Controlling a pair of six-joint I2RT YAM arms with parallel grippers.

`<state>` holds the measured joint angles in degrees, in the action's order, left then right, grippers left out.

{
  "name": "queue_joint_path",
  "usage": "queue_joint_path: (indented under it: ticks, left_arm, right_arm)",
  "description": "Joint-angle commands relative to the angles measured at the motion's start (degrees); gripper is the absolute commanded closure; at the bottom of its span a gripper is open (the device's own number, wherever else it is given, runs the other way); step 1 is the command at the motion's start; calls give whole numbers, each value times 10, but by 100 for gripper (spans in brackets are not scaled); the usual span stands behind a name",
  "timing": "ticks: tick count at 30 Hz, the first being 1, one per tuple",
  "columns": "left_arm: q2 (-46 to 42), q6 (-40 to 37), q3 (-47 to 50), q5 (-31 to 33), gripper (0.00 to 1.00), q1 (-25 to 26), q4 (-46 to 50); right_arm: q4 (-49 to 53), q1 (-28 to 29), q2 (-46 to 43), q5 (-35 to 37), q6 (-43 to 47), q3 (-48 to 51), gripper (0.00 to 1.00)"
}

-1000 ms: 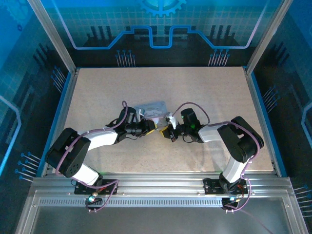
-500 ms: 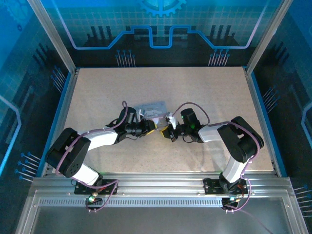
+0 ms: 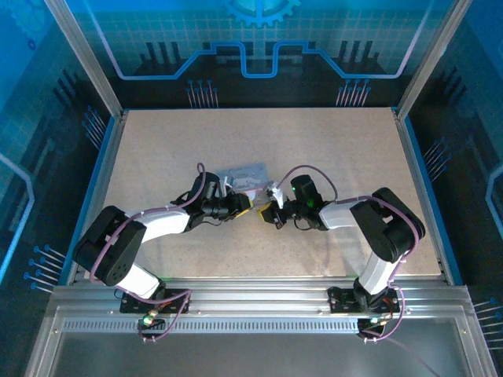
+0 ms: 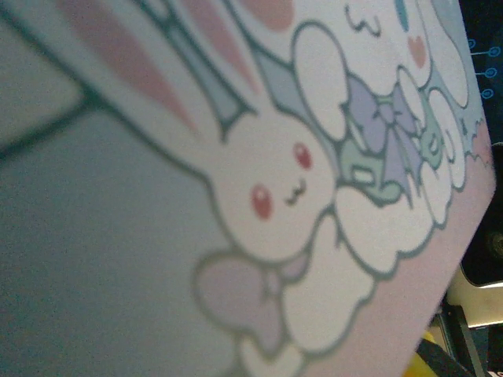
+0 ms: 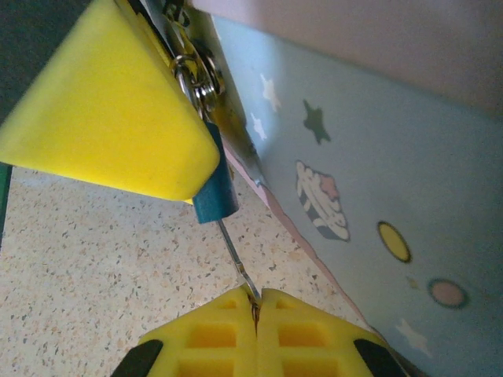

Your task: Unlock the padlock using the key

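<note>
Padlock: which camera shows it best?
The right wrist view: the blue padlock is close and sharp beside the tin box, the key below it. From the top it is too tiny to discern; the left wrist camera faces the box lid.

A pale speckled tabletop (image 3: 338,157) spread out beyond the left claw (image 3: 245,210) and the right claw (image 3: 272,214), with a blue edge strip (image 3: 106,169) well off to each side. Farther behind them rose a blue-lit back wall (image 3: 259,39) bearing a grid and a gear drawing, flanked by silvery frame posts (image 3: 85,55). Nearer than the claws ran a ribbed aluminium rail (image 3: 259,298).
</note>
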<state>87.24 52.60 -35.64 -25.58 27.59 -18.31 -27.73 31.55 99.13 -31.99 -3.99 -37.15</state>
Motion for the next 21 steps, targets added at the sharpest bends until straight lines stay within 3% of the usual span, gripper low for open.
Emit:
queue_joint_path:
  ticks: [1,21]
  left_arm:
    - [-20,-5,3,-25,75,3,-28]
    - [-13,-4,5,-35,75,4,-33]
  right_arm:
    - [1,11,4,-12,7,-9,100]
    - [-6,19,-3,-30,0,-56,100]
